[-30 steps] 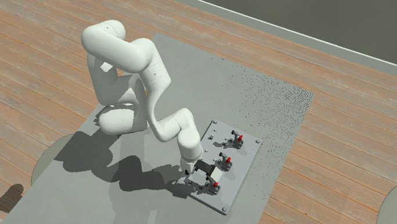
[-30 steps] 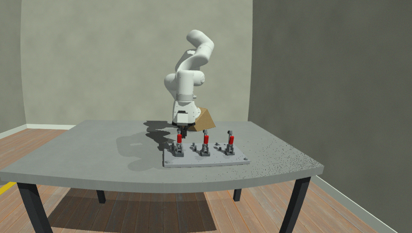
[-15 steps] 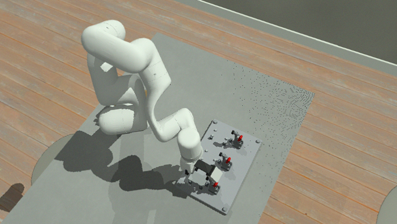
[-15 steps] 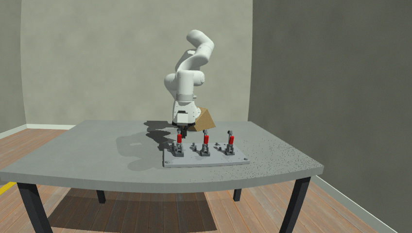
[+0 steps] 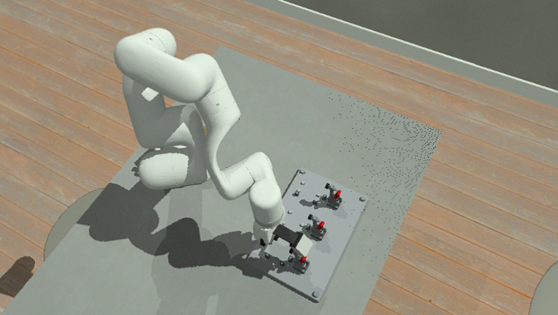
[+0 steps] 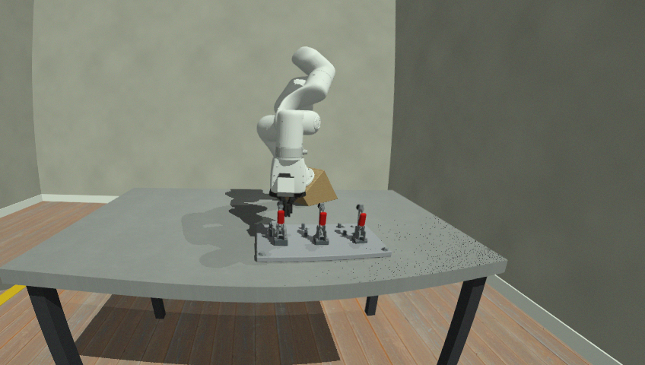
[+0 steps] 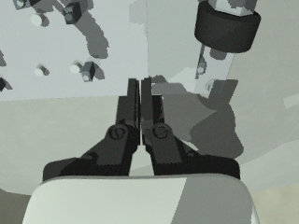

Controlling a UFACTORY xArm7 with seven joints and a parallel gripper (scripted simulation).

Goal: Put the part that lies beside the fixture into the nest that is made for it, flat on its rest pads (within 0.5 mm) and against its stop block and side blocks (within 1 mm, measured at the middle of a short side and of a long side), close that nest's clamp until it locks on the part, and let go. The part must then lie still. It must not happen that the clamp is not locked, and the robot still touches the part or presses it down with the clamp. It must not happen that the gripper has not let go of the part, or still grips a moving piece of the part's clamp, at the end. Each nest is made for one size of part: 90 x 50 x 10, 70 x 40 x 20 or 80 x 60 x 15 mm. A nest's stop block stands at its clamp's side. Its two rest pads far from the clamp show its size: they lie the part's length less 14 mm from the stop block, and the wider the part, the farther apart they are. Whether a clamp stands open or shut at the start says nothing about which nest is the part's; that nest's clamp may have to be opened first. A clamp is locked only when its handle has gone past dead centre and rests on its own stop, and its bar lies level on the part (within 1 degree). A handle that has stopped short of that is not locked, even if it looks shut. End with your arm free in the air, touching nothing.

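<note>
Gripper (image 7: pixel 141 82) is hanging closed and empty over the fixture (image 7: pixel 119 19) | part (image 7: pixel 174 37) is seemingly lying in the nest below the clamp (image 7: pixel 227 25) | judging it rigid, smooth, light; gripping across the long sides is advisable.

three clamps (image 6: pixel 320 226) in a row on the fixture plate (image 6: pixel 316 255), apparently upright.
</note>
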